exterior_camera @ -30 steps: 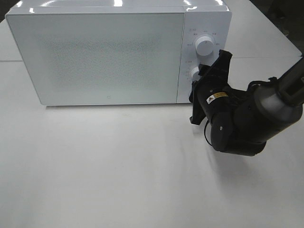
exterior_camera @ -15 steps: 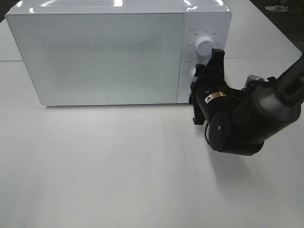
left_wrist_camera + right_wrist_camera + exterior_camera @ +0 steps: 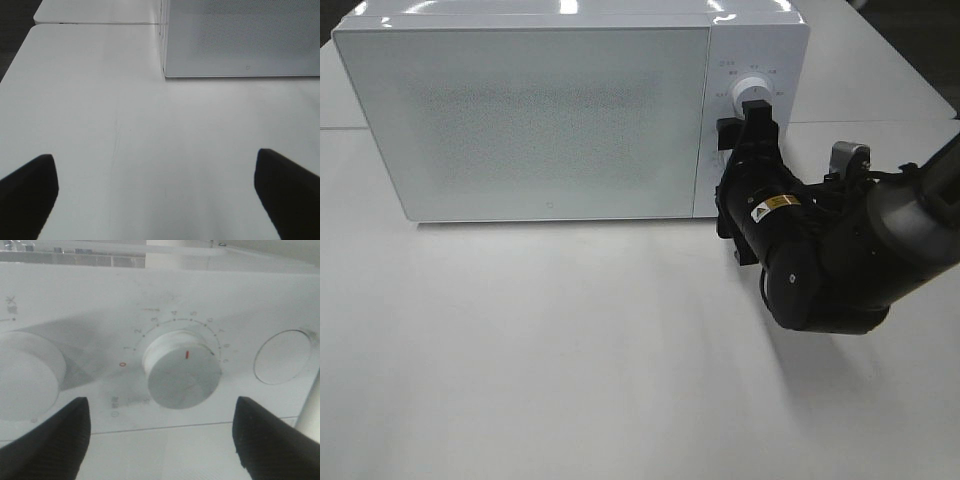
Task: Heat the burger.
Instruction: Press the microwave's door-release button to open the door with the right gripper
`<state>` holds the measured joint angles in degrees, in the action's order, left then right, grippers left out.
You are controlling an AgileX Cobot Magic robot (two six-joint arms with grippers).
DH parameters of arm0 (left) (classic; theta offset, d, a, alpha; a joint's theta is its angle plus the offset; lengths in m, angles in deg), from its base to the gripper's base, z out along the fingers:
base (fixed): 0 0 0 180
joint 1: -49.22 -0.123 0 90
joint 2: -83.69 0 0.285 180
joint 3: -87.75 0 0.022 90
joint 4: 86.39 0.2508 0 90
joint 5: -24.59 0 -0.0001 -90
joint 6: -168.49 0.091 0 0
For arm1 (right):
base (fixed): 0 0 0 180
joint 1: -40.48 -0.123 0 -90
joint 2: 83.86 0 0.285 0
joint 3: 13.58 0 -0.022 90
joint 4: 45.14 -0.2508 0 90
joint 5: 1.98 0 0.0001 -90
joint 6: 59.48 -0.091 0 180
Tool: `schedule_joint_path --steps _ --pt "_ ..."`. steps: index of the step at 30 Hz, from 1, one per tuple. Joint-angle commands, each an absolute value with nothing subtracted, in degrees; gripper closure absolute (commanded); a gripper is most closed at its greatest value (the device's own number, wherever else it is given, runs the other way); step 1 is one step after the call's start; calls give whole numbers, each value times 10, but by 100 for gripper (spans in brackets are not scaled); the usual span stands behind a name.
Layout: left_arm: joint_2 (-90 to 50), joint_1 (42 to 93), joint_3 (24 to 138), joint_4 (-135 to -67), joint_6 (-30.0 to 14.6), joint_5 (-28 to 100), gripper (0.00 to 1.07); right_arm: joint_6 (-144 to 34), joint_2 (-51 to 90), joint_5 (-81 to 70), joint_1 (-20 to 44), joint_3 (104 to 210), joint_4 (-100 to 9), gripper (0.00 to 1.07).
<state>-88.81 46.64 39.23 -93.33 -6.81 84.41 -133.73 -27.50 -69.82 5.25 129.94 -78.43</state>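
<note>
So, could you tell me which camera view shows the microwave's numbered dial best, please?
The right wrist view: the numbered dial sits at its centre, red pointer and scale visible. In the exterior high view the right end effector hides it. The left wrist view shows only the microwave door.

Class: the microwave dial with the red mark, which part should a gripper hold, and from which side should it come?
Hold the dial by its round side wall, fingers on opposite sides, coming straight at the control panel face. It is a short cylinder standing proud of the flat panel, so only its rim offers opposed surfaces. The right gripper faces it, jaws open.
</note>
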Motion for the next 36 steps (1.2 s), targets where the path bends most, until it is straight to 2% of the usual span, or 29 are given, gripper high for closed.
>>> schedule_joint_path --steps 1,5,15,23,31,36 --pt "-901 466 391 -937 -71 839 6 -1289 -248 -664 54 1279 -760 31" --pt "-901 466 391 -937 -71 839 6 -1236 -225 -613 54 1268 -734 31" --pt "-901 466 391 -937 -71 839 6 -925 -143 -392 56 1264 -708 31" --pt "-901 466 391 -937 -71 839 6 -656 -93 -152 104 1289 -703 31" --pt "-901 466 391 -937 -71 839 6 -506 -72 55 135 1324 -699 32" --pt "-901 466 391 -937 -71 839 6 -503 -55 109 135 1326 -667 32"
